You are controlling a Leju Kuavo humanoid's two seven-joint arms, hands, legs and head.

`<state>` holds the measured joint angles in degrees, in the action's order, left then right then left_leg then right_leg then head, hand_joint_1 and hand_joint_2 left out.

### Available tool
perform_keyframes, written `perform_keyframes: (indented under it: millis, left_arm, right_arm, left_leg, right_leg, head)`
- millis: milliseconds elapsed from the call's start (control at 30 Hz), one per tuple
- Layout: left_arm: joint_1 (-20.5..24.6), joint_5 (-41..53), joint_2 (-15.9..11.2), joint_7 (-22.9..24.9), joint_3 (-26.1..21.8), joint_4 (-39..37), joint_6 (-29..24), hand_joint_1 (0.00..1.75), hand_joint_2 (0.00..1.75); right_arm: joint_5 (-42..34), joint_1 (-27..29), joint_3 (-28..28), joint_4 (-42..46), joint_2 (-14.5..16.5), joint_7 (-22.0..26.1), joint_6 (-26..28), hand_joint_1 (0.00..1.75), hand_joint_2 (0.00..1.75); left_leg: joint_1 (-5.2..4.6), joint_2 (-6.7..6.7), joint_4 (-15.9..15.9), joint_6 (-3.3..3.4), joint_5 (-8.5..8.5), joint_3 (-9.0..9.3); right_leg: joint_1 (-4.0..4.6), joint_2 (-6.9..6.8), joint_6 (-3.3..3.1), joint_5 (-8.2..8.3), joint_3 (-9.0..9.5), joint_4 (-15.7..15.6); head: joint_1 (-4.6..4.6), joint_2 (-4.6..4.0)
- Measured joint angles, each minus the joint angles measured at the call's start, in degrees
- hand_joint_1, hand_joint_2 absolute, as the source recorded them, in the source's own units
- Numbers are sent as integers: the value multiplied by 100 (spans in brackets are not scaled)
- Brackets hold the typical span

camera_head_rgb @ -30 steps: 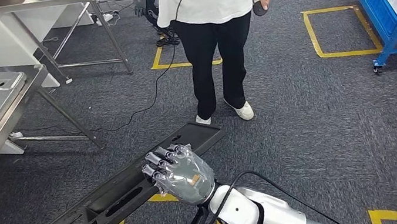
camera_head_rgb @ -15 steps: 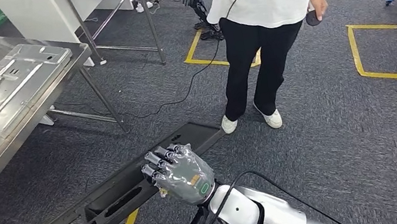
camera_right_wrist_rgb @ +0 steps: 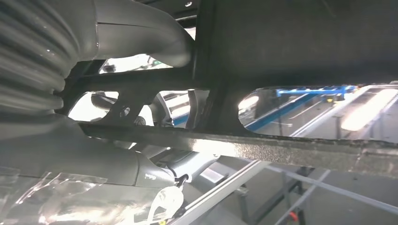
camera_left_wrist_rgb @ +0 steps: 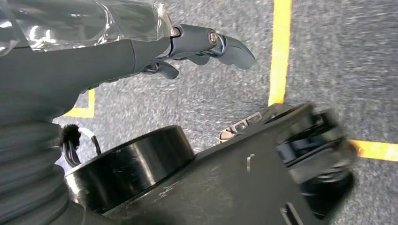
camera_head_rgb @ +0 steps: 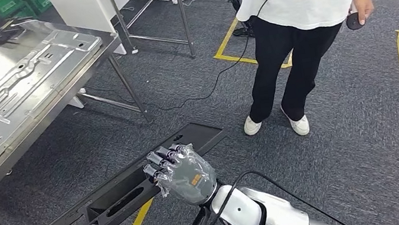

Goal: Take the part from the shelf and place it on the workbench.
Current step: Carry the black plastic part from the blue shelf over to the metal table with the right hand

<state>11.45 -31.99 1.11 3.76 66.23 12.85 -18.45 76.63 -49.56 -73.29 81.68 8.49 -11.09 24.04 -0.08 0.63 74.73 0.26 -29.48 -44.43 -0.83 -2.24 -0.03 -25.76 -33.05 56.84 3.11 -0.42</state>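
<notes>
Quick count: 1 black part (camera_head_rgb: 109,203), long, w/ cutouts. 1 hand (camera_head_rgb: 181,174) on it, 1 more hand (camera_left_wrist_rgb: 94,51) in the left wrist cam. 1 metal panel (camera_head_rgb: 8,87) on 1 tabletop (camera_head_rgb: 108,39). 1 person (camera_head_rgb: 301,8), 2 white shoes (camera_head_rgb: 253,125). Green bins (camera_head_rgb: 19,3) at back, can't tell how many.
</notes>
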Motion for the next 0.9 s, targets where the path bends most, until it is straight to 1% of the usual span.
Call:
perform_keyframes:
  millis: [33,67,100,133,167,200,233,267,300,333,367,400,433,467,500,533,567,600,633,667,700,733,767,800,833,867,900]
  left_arm:
    - [-4,1,1,5,0,0,2,0,175]
    - [-7,1,1,10,0,0,3,0,175]
    - [-7,2,1,13,0,0,3,0,175]
    - [-2,3,0,15,0,-1,3,0,175]
    - [8,4,-1,17,0,-1,2,0,175]
    - [16,6,-1,18,0,-1,2,0,175]
    - [21,8,-2,19,0,-1,1,0,175]
    - [19,10,-3,21,0,0,1,0,175]
    - [10,11,-3,22,1,0,1,0,175]
    - [1,11,-4,24,1,0,0,0,175]
    - [2,9,-6,26,0,0,-2,0,175]
    - [8,10,-8,27,0,0,-3,0,175]
    - [22,11,-8,28,-1,0,-2,0,175]
    - [32,14,-5,30,-1,0,0,0,175]
    - [31,18,1,30,1,0,5,0,175]
    - [23,20,5,30,1,0,9,0,175]
    - [14,21,8,30,2,0,11,0,175]
    - [8,22,9,30,2,0,12,0,175]
    - [8,23,5,30,2,0,12,0,175]
    - [14,26,1,33,2,0,12,0,175]
    - [19,29,-3,37,2,0,12,0,175]
    - [19,34,-6,41,2,0,14,0,175]
    - [14,40,-6,46,2,0,15,0,175]
    - [7,46,-8,49,2,0,17,0,175]
    - [-3,51,-14,56,2,0,18,0,175]
    - [-7,55,-17,61,2,0,18,0,175]
    - [-4,58,-20,66,2,0,18,0,175]
  right_arm:
    - [0,5,0,-1,1,-2,-2,175,175]
    - [0,6,0,-1,1,-3,-4,175,175]
    - [0,5,1,-1,3,-6,-4,175,175]
    - [0,2,4,0,4,-9,-4,175,175]
    - [0,-2,7,1,4,-14,-4,175,175]
    - [0,-5,10,1,6,-17,-4,175,175]
    - [0,-6,13,2,8,-20,-4,175,175]
    - [0,-9,14,2,14,-21,-4,175,175]
    - [0,-6,18,5,26,-22,-4,175,175]
    - [1,-5,21,8,31,-22,-5,175,175]
    - [1,-8,24,15,37,-22,-5,175,175]
    - [1,-8,26,21,38,-22,-5,175,175]
    - [1,-7,25,25,30,-22,-6,175,175]
    - [1,0,24,28,25,-22,-6,175,175]
    - [0,18,23,28,13,-23,-7,175,175]
    - [0,35,22,28,-1,-22,-8,175,175]
    - [1,48,20,28,-11,-22,-9,175,175]
    - [1,55,19,28,-17,-22,-10,175,175]
    - [2,55,17,28,-23,-21,-10,175,175]
    - [2,50,16,28,-20,-21,-15,175,175]
    - [1,46,17,29,-15,-21,-19,175,175]
    - [1,45,18,30,-11,-21,-27,175,175]
    - [0,44,19,30,-4,-21,-37,175,175]
    - [0,45,19,30,-3,-22,-45,175,175]
    - [0,45,18,30,-2,-22,-55,175,175]
    - [1,43,17,30,-1,-22,-61,175,175]
    - [1,39,17,30,1,-22,-67,175,175]
  left_leg:
    - [5,-13,-120,4,110,52]
    - [2,-41,-480,23,307,231]
    - [-17,-131,-982,61,536,497]
    - [-50,-239,-1437,99,696,740]
    - [-86,-330,-1780,140,797,916]
    - [-120,-392,-1956,174,823,1003]
    - [-142,-380,-1989,192,798,1007]
    - [-151,-328,-2012,214,802,1014]
    - [-128,-269,-2050,228,818,1051]
    - [-109,-205,-2099,241,836,1102]
    - [-82,-144,-2146,258,858,1157]
    - [-55,-81,-2177,270,873,1200]
    - [-56,-16,-2185,285,871,1212]
    - [-51,55,-2182,297,870,1212]
    - [-48,141,-2181,299,865,1212]
    - [-41,228,-2175,296,859,1214]
    - [-26,317,-2160,282,848,1218]
    - [-5,401,-2130,255,828,1221]
    - [13,472,-2086,216,798,1212]
    - [19,537,-2032,175,762,1186]
    - [16,583,-1988,142,735,1154]
    - [10,621,-1966,123,722,1122]
    - [10,650,-1958,118,719,1098]
    - [22,669,-1959,113,719,1088]
    - [30,638,-1933,103,700,1070]
    - [30,533,-1829,85,642,1020]
    - [30,388,-1603,63,531,912]
  right_leg:
    - [5,-60,0,-12,12,0]
    - [11,-118,4,-28,34,0]
    - [16,-174,9,-48,67,-3]
    - [26,-229,23,-70,100,-8]
    - [33,-276,42,-90,127,-14]
    - [36,-323,65,-108,147,-20]
    - [38,-367,90,-123,162,-31]
    - [36,-416,117,-136,185,-45]
    - [32,-439,147,-160,216,-49]
    - [33,-371,175,-208,229,0]
    - [27,-244,197,-312,182,168]
    - [19,-75,212,-462,56,463]
    - [14,81,221,-634,-145,863]
    - [5,164,229,-785,-379,1275]
    - [3,199,241,-842,-564,1554]
    - [-4,212,255,-781,-652,1620]
    - [-15,228,273,-606,-618,1444]
    - [-37,271,299,-354,-473,1060]
    - [-63,377,332,-150,-300,647]
    - [-86,461,333,-8,-163,318]
    - [-101,523,317,59,-85,121]
    - [-101,543,285,55,-73,65]
    - [-88,494,234,61,-83,61]
    - [-86,449,198,63,-87,63]
    - [-83,409,165,62,-82,64]
    - [-84,371,129,60,-75,64]
    - [-88,322,94,56,-68,62]
  head:
    - [0,0]
    - [-1,0]
    - [0,0]
    - [0,0]
    - [-1,0]
    - [-1,0]
    - [-1,0]
    - [-1,0]
    - [-2,0]
    - [-3,-1]
    - [-7,-1]
    - [-9,-2]
    - [-11,-2]
    - [-14,-2]
    - [-13,-2]
    - [-13,-2]
    - [-13,-2]
    - [-13,-2]
    - [-14,-2]
    - [-14,-2]
    - [-13,-2]
    - [-12,-2]
    - [-11,-2]
    - [-10,-2]
    - [-10,-2]
    - [-7,-2]
    - [-4,-2]
